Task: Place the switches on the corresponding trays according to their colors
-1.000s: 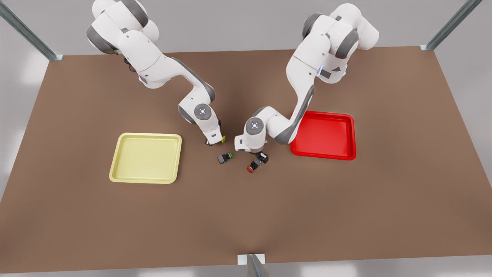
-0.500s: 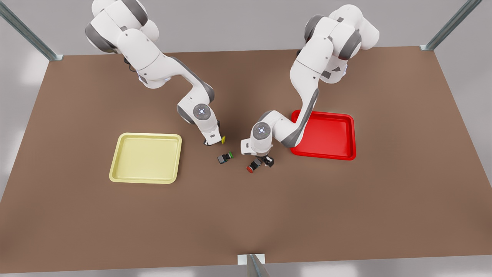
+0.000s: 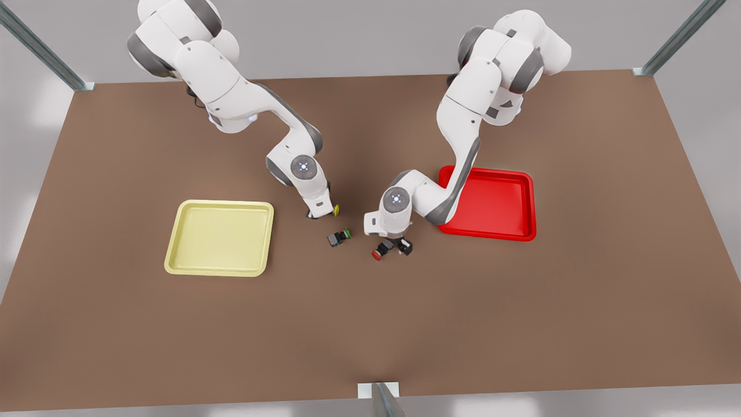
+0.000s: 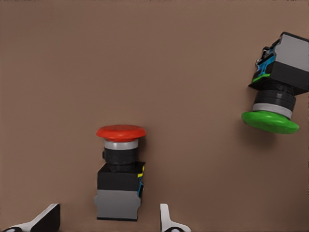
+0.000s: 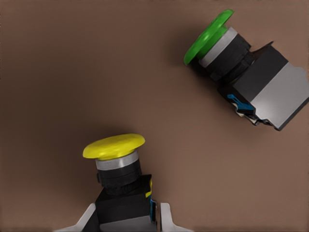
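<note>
The left gripper (image 3: 395, 246) has shifted toward the bright glossy red tray (image 3: 524, 200) and now straddles the red-capped dark push-button switch (image 4: 119, 174) on the brown table (image 3: 521, 318), fingers spread, not yet pinching. The right gripper (image 5: 126, 217) stays clenched on the yellow-capped switch (image 5: 118, 179), near the pale yellow tray (image 3: 191, 266). A green-capped switch (image 3: 338, 237) lies between them. No writing is readable.

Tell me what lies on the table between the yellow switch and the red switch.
In the front view, a green-capped switch lies on its side between the yellow switch and the red switch, touching neither.
</note>
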Action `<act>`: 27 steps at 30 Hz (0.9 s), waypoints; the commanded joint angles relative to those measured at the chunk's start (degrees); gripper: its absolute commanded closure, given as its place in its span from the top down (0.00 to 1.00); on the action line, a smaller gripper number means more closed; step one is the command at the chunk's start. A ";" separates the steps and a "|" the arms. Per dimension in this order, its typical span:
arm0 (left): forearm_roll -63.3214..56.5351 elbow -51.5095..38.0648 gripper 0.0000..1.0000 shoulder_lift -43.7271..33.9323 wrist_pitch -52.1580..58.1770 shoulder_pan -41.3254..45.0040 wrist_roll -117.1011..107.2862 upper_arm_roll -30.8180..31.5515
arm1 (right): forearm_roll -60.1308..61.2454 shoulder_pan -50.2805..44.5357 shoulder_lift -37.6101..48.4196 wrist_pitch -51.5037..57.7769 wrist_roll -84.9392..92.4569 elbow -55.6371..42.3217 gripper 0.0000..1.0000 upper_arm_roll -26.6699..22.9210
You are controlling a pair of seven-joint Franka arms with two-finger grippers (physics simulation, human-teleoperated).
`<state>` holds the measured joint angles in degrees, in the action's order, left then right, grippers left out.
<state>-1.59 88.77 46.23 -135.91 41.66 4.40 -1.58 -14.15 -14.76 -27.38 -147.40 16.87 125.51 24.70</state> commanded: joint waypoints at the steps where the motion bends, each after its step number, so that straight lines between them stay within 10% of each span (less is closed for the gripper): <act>1: 0.01 0.00 1.00 0.00 -0.06 0.00 0.00 0.00 | 0.00 0.00 0.05 0.01 0.09 0.00 0.57 0.00; 27: 2.82 -0.62 0.93 2.11 -1.99 0.35 -0.44 0.09 | 0.09 0.09 0.40 0.80 0.09 0.00 0.55 0.18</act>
<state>-0.08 88.16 48.34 -137.85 42.01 3.88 -1.49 -13.98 -14.75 -27.11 -146.76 17.03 125.51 24.87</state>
